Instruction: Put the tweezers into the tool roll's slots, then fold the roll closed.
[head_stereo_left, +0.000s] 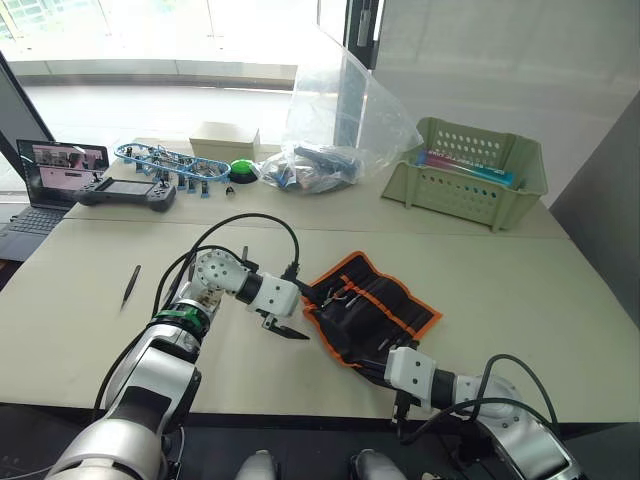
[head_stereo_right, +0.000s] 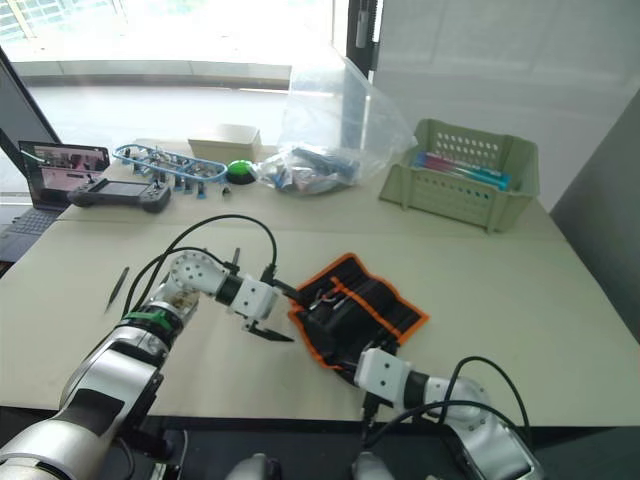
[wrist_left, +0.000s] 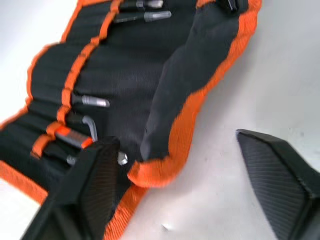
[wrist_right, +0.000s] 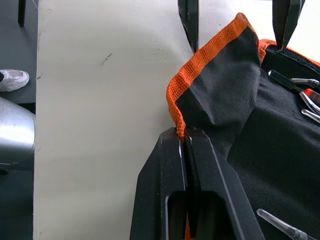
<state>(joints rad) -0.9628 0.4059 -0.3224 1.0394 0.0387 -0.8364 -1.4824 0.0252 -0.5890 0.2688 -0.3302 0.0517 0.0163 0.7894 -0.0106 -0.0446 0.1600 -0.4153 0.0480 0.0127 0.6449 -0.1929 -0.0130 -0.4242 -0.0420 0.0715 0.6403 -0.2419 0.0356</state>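
Tabletop (head_stereo_left: 500, 300), pale and wide, carries everything, with a second table pushed against its far edge. On that far surface sit, from the robot's right to its left, a green perforated basket (head_stereo_left: 470, 170), a large clear plastic bag (head_stereo_left: 335, 135) with blue parts inside, a green button (head_stereo_left: 243, 169), a small cardboard box (head_stereo_left: 225, 141), a handheld controller (head_stereo_left: 128, 193) and an open laptop (head_stereo_left: 50, 175) at the left edge. Nearer the robot, the tool roll (head_stereo_left: 372, 310), black fabric with bright orange edging, lies unrolled at an angle near the middle of the table. Its row of slots (wrist_left: 65, 100), trimmed in orange, holds several slim metal tools whose ends poke out. The roll's near edge is lifted and curled over the inner face. The right gripper (wrist_right: 186, 137) is clamped tight on that orange-edged corner, the fabric pinched between its two black fingers. The left gripper (wrist_left: 192, 172) hovers at the roll's left end with its fingers spread wide, one over the orange border and the other above bare table, gripping nothing. One pair of tweezers (head_stereo_left: 130, 286), thin and dark, lies alone on the table well to the left of the roll, beyond the left arm.
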